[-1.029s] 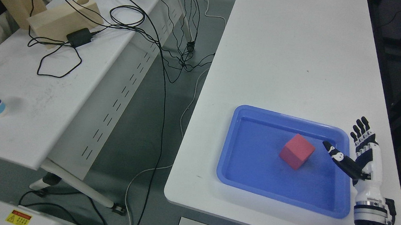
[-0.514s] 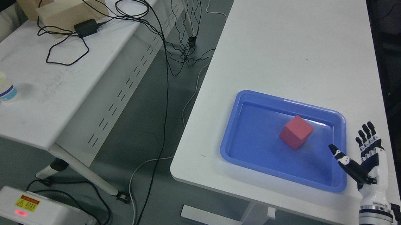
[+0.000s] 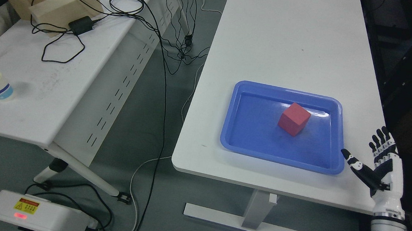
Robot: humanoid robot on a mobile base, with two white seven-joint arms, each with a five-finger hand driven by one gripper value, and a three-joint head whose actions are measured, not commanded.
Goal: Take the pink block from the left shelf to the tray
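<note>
Our right hand (image 3: 382,160) upright at lower right of the frame, fingers spread and empty, thumb angled toward the blue tray (image 3: 236,96), pink block (image 3: 294,119) resting inside.

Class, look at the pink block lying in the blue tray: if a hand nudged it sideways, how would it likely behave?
The pink block has flat faces, so it would probably slide, not roll. Its squat cube shape looks hard to tip. The blue tray has a raised rim, which would likely stop it.

One camera on the robot's head looks down from high up at the white table (image 3: 290,45) and the floor (image 3: 154,133) beside it.
</note>
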